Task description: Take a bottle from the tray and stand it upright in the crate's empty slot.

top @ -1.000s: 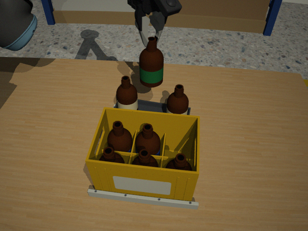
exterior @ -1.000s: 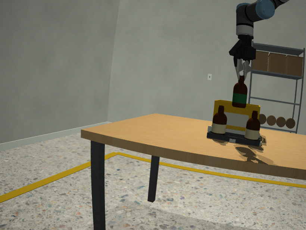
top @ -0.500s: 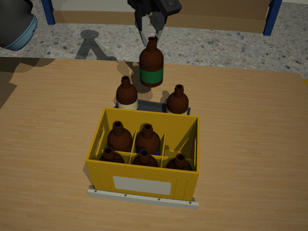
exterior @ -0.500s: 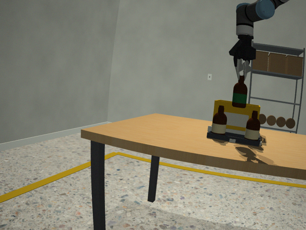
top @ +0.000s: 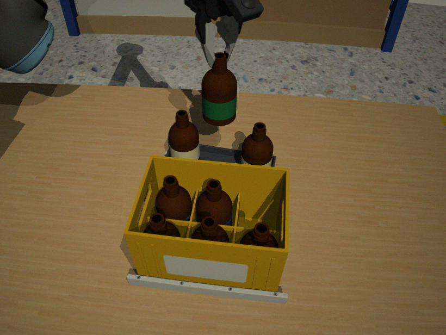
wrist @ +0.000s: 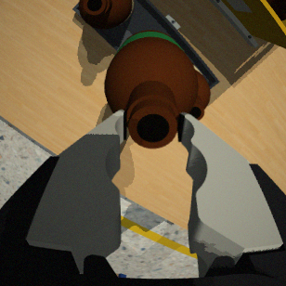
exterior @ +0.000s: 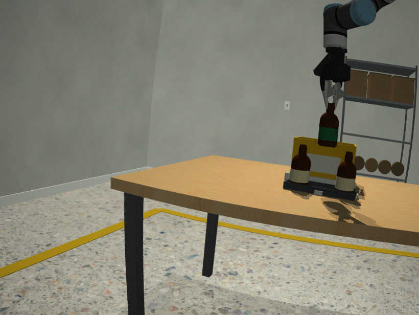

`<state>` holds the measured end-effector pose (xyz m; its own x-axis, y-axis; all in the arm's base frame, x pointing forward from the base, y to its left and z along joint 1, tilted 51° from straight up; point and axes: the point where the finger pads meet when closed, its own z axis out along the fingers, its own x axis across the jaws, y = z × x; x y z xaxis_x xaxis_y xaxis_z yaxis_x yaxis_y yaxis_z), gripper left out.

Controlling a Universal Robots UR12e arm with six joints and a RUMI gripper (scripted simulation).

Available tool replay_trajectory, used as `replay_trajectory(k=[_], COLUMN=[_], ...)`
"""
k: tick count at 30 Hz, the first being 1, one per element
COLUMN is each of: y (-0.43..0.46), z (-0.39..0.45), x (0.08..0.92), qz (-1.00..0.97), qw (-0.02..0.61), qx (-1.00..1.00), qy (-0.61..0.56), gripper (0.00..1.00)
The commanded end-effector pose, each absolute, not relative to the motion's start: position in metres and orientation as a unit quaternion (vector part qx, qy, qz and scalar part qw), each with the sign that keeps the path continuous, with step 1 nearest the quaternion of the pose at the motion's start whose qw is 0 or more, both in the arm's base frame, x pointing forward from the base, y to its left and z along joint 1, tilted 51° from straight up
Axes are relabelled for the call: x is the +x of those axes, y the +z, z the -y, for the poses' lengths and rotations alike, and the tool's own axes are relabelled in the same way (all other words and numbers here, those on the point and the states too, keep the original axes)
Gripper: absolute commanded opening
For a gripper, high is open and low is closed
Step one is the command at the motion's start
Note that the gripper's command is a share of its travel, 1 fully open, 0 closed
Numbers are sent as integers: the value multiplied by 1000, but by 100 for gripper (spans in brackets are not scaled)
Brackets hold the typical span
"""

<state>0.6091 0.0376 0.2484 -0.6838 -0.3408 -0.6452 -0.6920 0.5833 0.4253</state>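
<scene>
Above the tray [top: 220, 154] [exterior: 318, 189] [wrist: 144, 29], the pincer [top: 218, 59] [exterior: 330, 105] [wrist: 151, 114] grips a green-labelled bottle [top: 219, 90] [exterior: 328, 130] [wrist: 150, 79].

The top view looks steeply down at a slant from the crate's [top: 265, 268] [exterior: 299, 149] [wrist: 275, 34] side, fairly near, facing the tray [top: 220, 155] [exterior: 304, 187] [wrist: 148, 23] behind it. The exterior view stands farther back, a little above the table [top: 360, 216] [exterior: 203, 176] [wrist: 42, 70], facing the opposite way from the tray's side. Both share crate, tray and my claw [top: 218, 59] [exterior: 331, 105] [wrist: 151, 114]. The wrist view (my own, very close) looks down past my fingers, sharing the tray and a crate corner.
</scene>
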Motion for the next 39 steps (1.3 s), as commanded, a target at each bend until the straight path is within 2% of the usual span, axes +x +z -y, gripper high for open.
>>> replay_trajectory(k=[1,39], y=[251,262], z=[-35,-22], x=[609,605], qz=[-852,-852], qw=[258,258], qx=[-303,-303], qy=[341,341], gripper=[0,0])
